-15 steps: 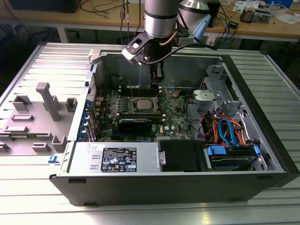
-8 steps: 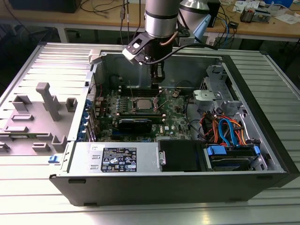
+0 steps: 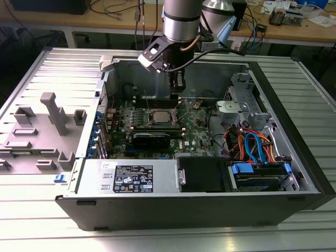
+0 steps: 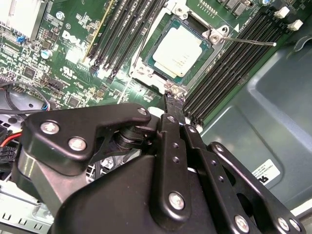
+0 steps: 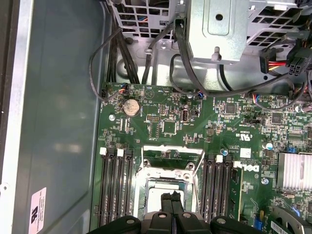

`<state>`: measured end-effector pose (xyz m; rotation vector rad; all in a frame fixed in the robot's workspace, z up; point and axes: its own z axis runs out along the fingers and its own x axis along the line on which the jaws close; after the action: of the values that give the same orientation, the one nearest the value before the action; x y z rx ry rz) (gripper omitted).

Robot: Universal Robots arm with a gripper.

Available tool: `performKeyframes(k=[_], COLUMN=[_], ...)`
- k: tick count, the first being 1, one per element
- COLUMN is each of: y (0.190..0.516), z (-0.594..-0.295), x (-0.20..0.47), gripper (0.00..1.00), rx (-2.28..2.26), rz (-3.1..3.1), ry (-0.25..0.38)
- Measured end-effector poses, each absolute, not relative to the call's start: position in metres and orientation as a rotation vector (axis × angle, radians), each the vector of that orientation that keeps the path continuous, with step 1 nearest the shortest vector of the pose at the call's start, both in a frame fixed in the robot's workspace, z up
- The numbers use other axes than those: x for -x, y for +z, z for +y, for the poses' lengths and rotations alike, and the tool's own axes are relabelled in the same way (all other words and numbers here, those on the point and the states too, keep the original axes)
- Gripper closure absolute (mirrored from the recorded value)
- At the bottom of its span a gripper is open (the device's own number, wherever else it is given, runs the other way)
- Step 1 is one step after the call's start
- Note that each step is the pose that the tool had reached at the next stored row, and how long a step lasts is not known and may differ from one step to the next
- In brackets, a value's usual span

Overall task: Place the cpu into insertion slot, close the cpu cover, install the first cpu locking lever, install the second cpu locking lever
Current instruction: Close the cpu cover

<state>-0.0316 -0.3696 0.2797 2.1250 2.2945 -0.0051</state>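
Outwardly, in the exterior view, the arm reaches down into an open computer case (image 3: 157, 212), and the gripper (image 3: 176, 96) hangs just above the green motherboard (image 3: 197, 131), near its middle. Closer, in the second wrist view, the cpu (image 4: 181, 50) lies flat and square inside the insertion slot (image 4: 145, 66), silver top up. The two black fingers (image 4: 168, 126) are pressed together with nothing between them, their tips just beside the slot's near rim. A thin locking lever (image 4: 248, 41) stands out free from one corner, over the black memory slots (image 4: 229, 63). Then, in the first wrist view, the joined tips sit over the chip's edge. Beyond it the cpu cover (image 5: 171, 146) appears to stand raised on its hinge (green board shows through its window), though I cannot be sure of its angle. I judge the placing done and the cover-closing in hand. That calls for tipping the frame down flat onto the chip without nudging it, with the lever kept clear.
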Motion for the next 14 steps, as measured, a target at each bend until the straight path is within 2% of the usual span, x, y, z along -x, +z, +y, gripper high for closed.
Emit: performKeyframes(k=[14], y=[0.2797], z=[-0.3696], x=[0.0255], gripper=[0.89], rx=[-2.125], rz=[2.294], ry=[-0.005])
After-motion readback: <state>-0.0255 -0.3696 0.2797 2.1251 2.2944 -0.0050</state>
